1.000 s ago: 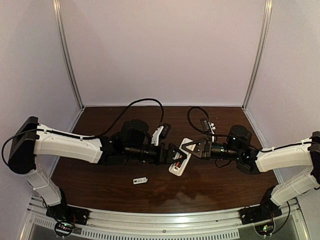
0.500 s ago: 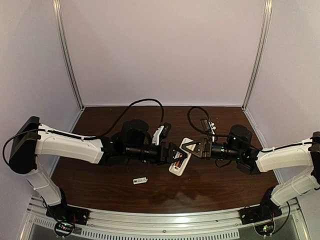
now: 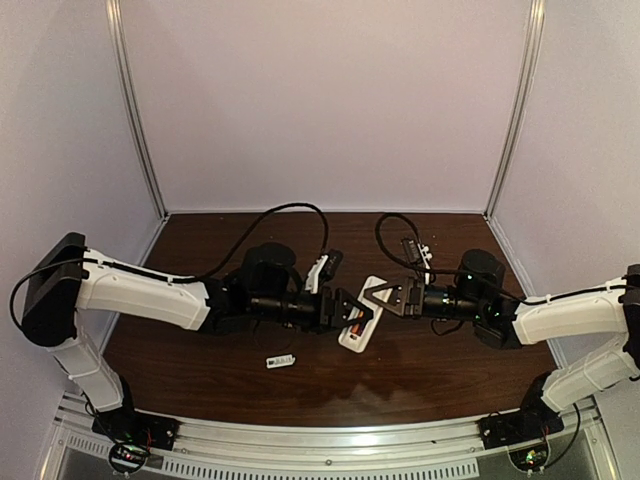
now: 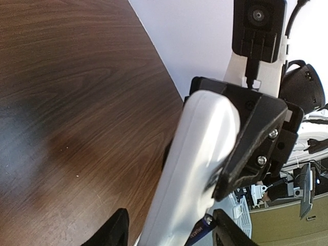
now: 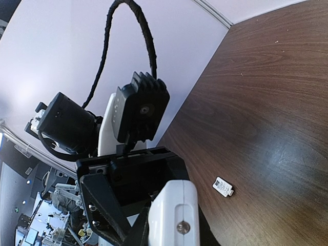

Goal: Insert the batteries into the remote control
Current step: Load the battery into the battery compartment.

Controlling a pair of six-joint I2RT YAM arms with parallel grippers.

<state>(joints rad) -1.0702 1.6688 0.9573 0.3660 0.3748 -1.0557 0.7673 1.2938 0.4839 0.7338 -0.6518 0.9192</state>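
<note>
The white remote control is held tilted above the table between both arms, back side up. My right gripper is shut on its far end; that end shows in the right wrist view. My left gripper straddles the remote's near part with jaws apart. In the left wrist view the remote runs between my fingers, and the purple battery lies at its edge against my right finger. A thin red-orange streak, the other battery, shows in the recess from above.
A small white flat cover piece lies on the brown table in front of the left arm; it also shows in the right wrist view. Walls and metal posts enclose the table at the back and sides.
The left arm has shifted very slightly; both grippers stay at the remote.
</note>
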